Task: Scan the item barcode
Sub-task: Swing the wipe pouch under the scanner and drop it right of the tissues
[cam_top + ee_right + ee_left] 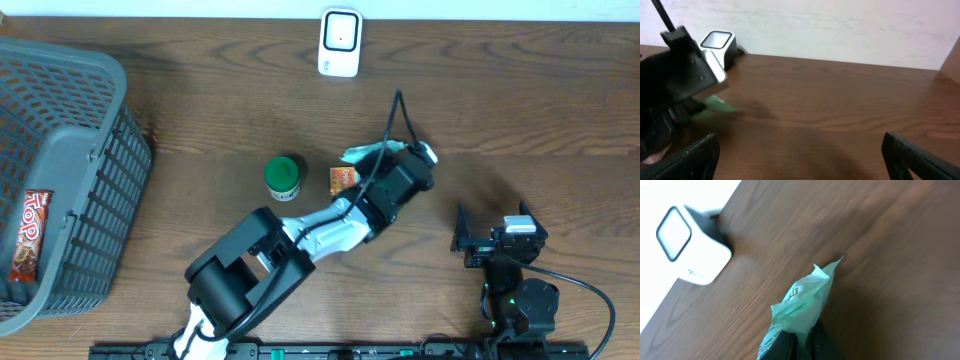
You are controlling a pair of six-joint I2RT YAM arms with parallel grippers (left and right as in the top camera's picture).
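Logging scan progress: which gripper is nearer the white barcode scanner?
Left. The left gripper, shut on the green packet, is in front of the scanner; the right gripper, open, sits farther back on the right.

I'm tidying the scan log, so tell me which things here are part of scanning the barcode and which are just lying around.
In the job: green packet, held by the left gripper; white scanner.
Lying about: green-lidded tub; orange packet; grey basket; Top bar inside it.
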